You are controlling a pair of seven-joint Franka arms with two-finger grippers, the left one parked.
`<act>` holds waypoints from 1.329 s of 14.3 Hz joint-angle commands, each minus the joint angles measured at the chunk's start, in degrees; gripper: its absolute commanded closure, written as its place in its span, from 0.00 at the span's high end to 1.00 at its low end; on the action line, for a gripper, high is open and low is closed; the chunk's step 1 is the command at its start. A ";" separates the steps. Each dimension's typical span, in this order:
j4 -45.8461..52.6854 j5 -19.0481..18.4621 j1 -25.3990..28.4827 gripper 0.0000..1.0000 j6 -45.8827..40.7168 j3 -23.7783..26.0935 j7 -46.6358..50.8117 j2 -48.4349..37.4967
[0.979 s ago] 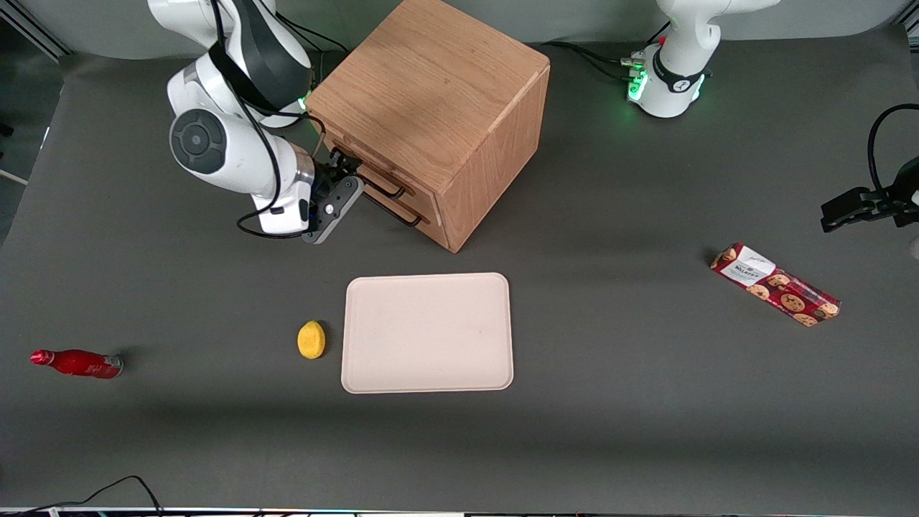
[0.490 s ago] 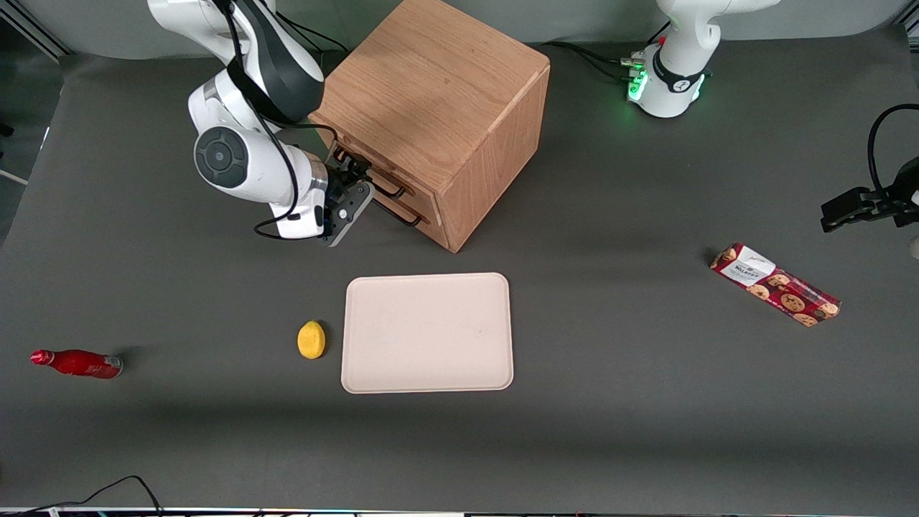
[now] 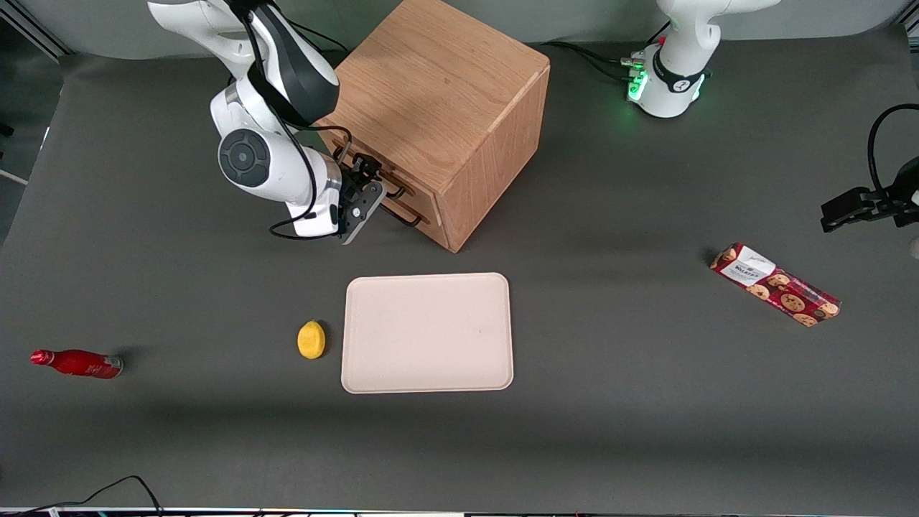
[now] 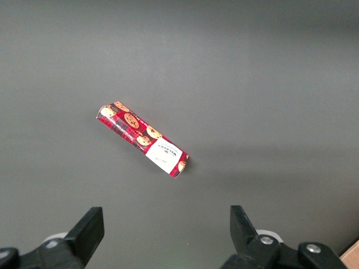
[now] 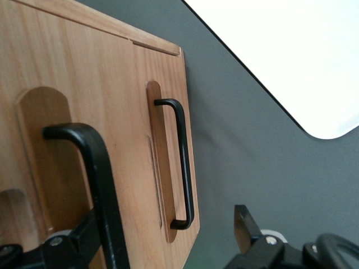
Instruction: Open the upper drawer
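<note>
The oak cabinet (image 3: 431,93) stands at the back of the table, its drawer fronts turned toward the working arm's end. The upper drawer (image 5: 33,157) sits flush in the cabinet. Its black bar handle (image 5: 98,168) looms close in the right wrist view. My right gripper (image 3: 367,181) is open right at that handle (image 3: 393,188). The bar passes between the fingertips (image 5: 244,227), close against one of them. The lower drawer's matching handle (image 5: 185,162) shows farther off, untouched.
A beige tray (image 3: 428,332) lies nearer the front camera than the cabinet, with a yellow lemon (image 3: 311,339) beside it. A red bottle (image 3: 75,363) lies toward the working arm's end. A red cookie pack (image 3: 775,284) lies toward the parked arm's end.
The right arm has swung toward the cabinet front, carrying the open gripper up to the upper drawer's handle. The drawer has not moved.
</note>
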 commanded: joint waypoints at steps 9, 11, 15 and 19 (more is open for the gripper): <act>-1.13 0.32 -0.06 1.00 3.74 -0.10 -1.62 1.65; -1.05 -0.82 -0.24 1.00 3.74 -0.10 -1.53 1.65; -0.61 -2.32 -0.68 1.00 4.09 -0.89 -1.62 2.18; 0.45 -3.19 -0.85 1.00 4.18 -2.11 -1.62 2.53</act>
